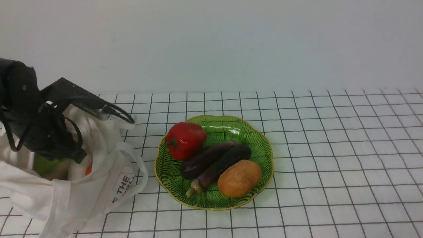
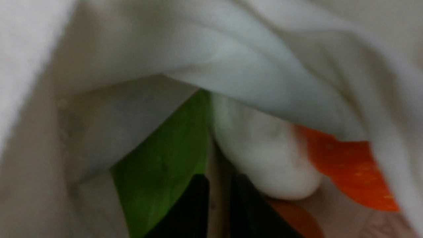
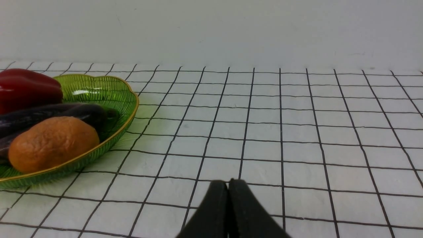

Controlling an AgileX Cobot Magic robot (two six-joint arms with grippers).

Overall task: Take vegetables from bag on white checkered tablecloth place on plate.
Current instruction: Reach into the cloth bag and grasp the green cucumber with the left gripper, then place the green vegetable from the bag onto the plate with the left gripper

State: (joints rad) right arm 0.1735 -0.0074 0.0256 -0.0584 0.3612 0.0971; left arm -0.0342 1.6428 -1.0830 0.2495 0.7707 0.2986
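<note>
- On the white, black-gridded tablecloth (image 1: 330, 148), a soft white cloth bag (image 1: 66, 198) slumps left of a shiny green scalloped plate (image 1: 257, 138); the black left gripper (image 1: 66, 145) reaches into its mouth.
- Left wrist: jaws slightly apart, empty, beside a green cucumber (image 2: 165, 165), a whitish piece (image 2: 271, 158) and an orange carrot (image 2: 347, 165), all inside the bag.
- Right wrist: the right gripper (image 3: 228, 185) hangs over the cloth, jaws pressed together.

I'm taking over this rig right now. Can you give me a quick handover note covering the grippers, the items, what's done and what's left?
Left gripper: inside the bag, jaws slightly apart, holding nothing.
Right gripper: shut, over the tablecloth, apart from the plate.
In the bag: green cucumber, pale piece, orange carrot.
Already on the plate: red pepper, two eggplants, orange-brown piece.
Left: move the three bagged pieces to the plate.
</note>
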